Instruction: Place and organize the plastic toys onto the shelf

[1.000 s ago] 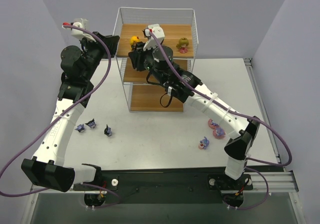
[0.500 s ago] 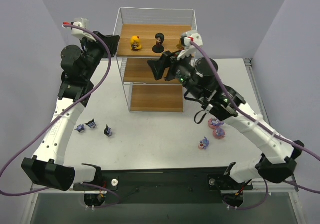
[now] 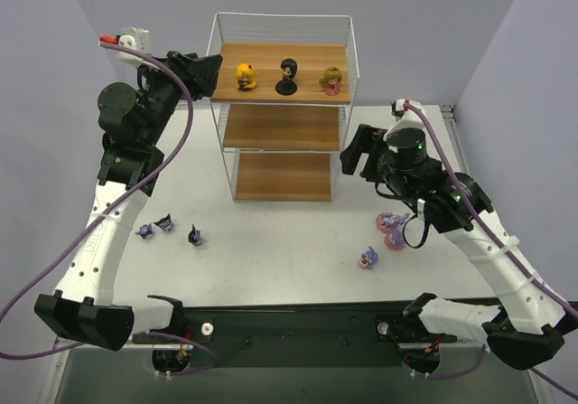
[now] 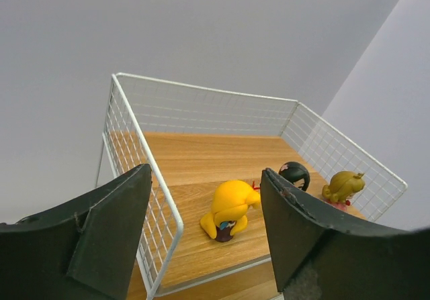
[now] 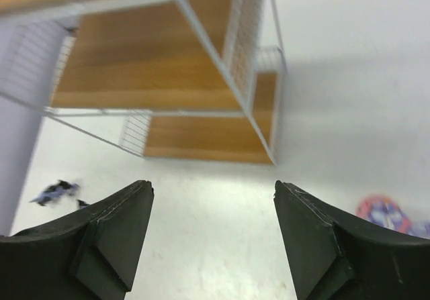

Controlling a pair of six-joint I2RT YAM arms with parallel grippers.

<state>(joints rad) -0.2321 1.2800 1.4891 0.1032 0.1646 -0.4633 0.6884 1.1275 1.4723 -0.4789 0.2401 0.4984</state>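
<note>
On the shelf's [image 3: 271,126] top board, dolls [image 3: 287,76] are standing in a row, likely grouped by kind; flanking it, left end effector [image 4: 206,176] and right end effector [image 5: 211,186] are gaping empty.

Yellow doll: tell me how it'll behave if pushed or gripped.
The yellow doll looks top-heavy, big head over small body, so a push probably tips it. Its smooth rounded head may slip in the jaws. Likely rigid and light.
</note>
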